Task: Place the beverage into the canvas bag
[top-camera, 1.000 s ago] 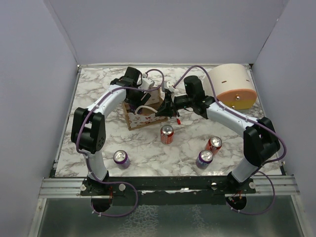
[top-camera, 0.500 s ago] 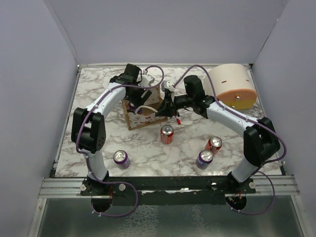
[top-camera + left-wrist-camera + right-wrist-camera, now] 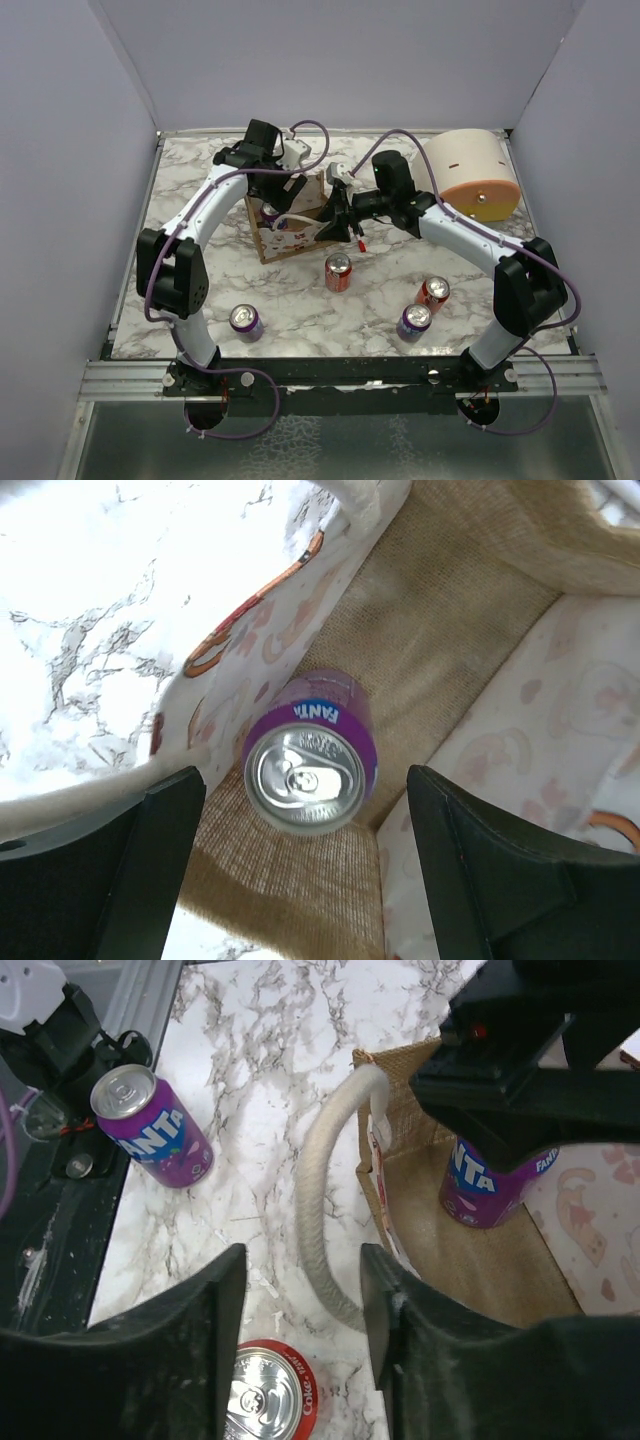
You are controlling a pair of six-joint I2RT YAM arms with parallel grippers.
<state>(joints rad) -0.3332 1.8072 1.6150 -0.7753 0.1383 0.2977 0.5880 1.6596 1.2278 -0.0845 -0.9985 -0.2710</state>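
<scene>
Soft canvas bag (image 3: 290, 238) is seen mid-counter (image 3: 200, 290), with left arm (image 3: 215, 195) arched over it, wrist pointed down. Purple Fanta can (image 3: 310, 765) is set upright on the bag floor: judged rigid and slick, best taken by its sides. Left claw (image 3: 302, 775) is spread wide, empty. Right claw (image 3: 302, 1255) is held part-open astride rope handle (image 3: 318, 1210).

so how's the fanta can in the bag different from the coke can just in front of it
The Fanta can is purple; the Coke can is red. The Fanta can stands inside the canvas bag; the Coke can stands on the marble table outside it. Both are upright.
</scene>
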